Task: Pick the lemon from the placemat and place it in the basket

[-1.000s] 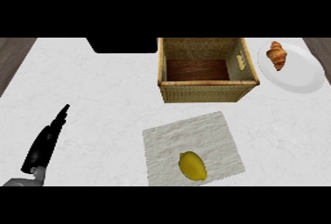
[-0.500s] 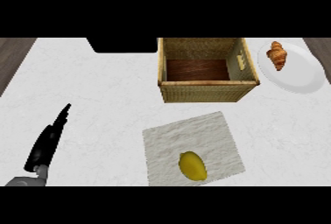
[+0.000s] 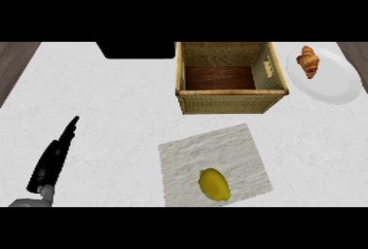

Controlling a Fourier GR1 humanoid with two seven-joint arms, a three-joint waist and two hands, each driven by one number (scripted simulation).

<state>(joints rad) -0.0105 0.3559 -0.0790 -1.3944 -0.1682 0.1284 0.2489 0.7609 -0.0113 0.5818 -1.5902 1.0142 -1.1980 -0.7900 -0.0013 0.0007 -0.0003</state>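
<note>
From the head view, the yellow lemon lies on the pale placemat, toward its 6 o'clock edge. The woven basket sits at 12 o'clock from the mat. The left hand shows edge-on at 9 o'clock, fingers seemingly straight, holding nothing. A croissant rests on a white plate.

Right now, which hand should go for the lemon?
Right, by what shows. Only the left hand is in view, open at the lower left. The lemon lies untouched on the placemat, to that hand's right. The right hand is not in view.
</note>
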